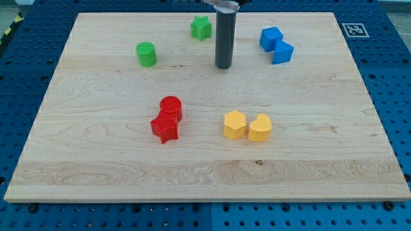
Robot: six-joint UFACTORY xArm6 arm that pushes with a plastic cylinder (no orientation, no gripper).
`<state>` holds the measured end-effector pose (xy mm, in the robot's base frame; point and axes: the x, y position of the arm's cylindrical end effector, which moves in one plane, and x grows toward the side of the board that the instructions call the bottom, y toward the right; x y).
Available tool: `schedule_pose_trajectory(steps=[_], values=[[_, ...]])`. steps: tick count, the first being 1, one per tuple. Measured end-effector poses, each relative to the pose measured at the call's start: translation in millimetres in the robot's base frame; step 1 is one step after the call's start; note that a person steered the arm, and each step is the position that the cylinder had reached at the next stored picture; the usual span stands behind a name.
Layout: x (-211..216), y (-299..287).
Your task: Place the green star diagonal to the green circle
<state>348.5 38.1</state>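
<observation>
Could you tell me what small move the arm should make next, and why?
Probably slide my tip toward the view's top, to get behind the green star. The tip now sits to the star's right and lower, touching nothing. The green circle lies down-left of the star, so a push from the star's upper right would likely bring it closer, diagonal to the circle.

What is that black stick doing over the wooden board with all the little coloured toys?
That stick is the end of a robot arm. Its bottom end, my tip, slides on the wooden board and pushes blocks; it holds nothing. One camera looks down at the board. Just to the tip's upper left sits the green star, and the green circle is farther left. Two blue blocks sit at the right, a red circle touches a red star, and two yellow blocks sit side by side.
</observation>
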Motion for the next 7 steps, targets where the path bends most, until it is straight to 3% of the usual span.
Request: schedule_pose_trajectory(steps=[3,7], values=[[-92.8,-0.9],[-107.5,-84.4]])
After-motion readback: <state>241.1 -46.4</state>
